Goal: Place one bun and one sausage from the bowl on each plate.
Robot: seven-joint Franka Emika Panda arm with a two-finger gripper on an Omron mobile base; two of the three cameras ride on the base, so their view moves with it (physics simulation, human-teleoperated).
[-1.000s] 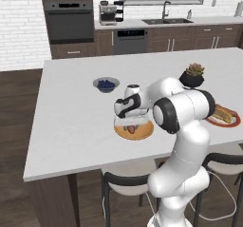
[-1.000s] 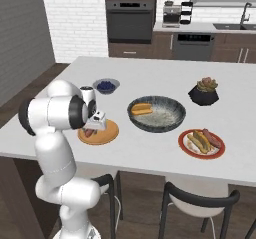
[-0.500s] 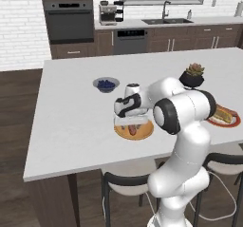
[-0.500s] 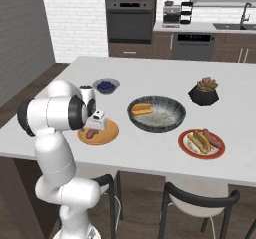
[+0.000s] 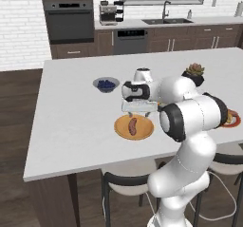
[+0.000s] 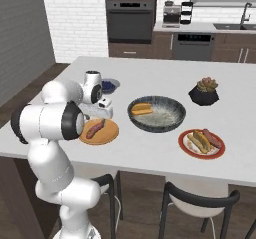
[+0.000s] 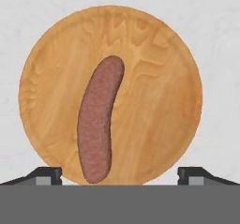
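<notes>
sausage (image 7: 99, 120): reddish-brown | wooden plate (image 7: 159, 78): orange-tan, grained | counter (image 5: 71, 112): pale grey

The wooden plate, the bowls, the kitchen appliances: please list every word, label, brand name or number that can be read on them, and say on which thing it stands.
There is no readable text in these pictures.
Wooden plate: only wood grain, under the sausage.
Dark grey bowl, red-rimmed plate: no markings.
Oven and coffee machine: any labels are too small to tell.
</notes>
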